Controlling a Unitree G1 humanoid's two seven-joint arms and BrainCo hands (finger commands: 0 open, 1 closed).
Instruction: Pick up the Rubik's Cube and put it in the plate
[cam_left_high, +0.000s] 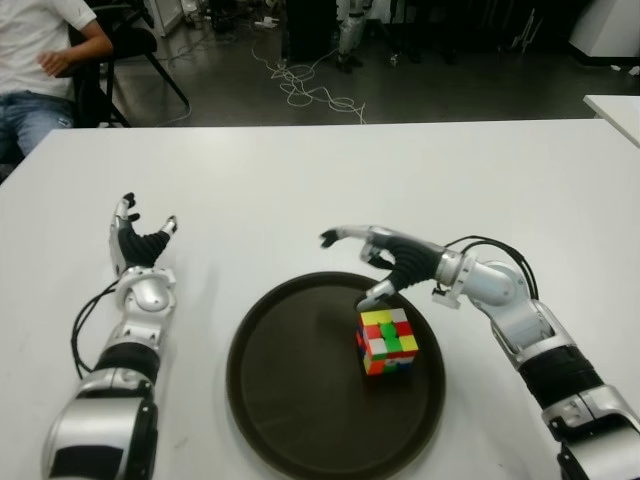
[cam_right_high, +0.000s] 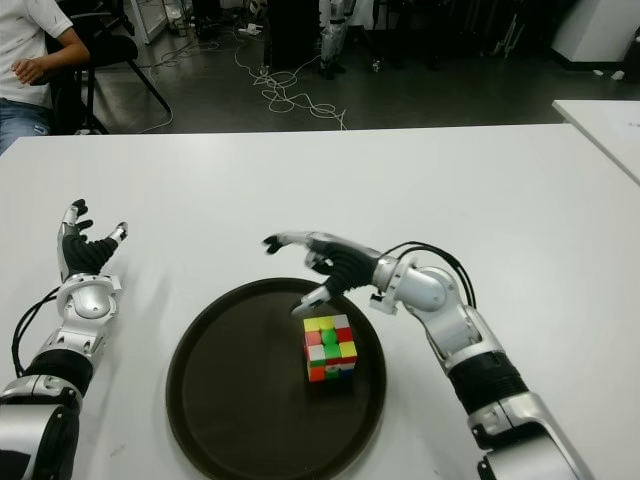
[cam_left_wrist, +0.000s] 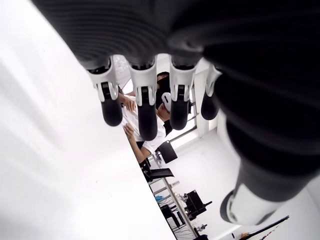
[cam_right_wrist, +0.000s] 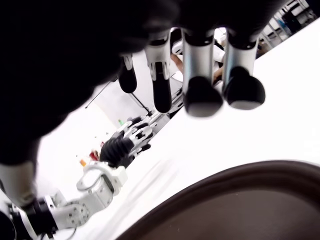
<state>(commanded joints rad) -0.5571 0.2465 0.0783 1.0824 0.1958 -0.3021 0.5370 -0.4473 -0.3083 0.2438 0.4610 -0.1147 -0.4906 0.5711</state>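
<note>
The Rubik's Cube (cam_left_high: 386, 341) is seen sitting inside the round, dark, smooth-rimmed plate (cam_left_high: 270, 400), so placement is judged done. The right robot hand (cam_left_high: 385, 262) is held just above it, fingers spread, nothing gripped; withdrawal is called for next. The left robot hand (cam_left_high: 138, 243) is shown open over the white desk (cam_left_high: 300, 190).

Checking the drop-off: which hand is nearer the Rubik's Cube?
Right. The right hand, fingers open, hovers just behind the Rubik's Cube in the plate; the left hand shows far left, beyond the plate.
</note>
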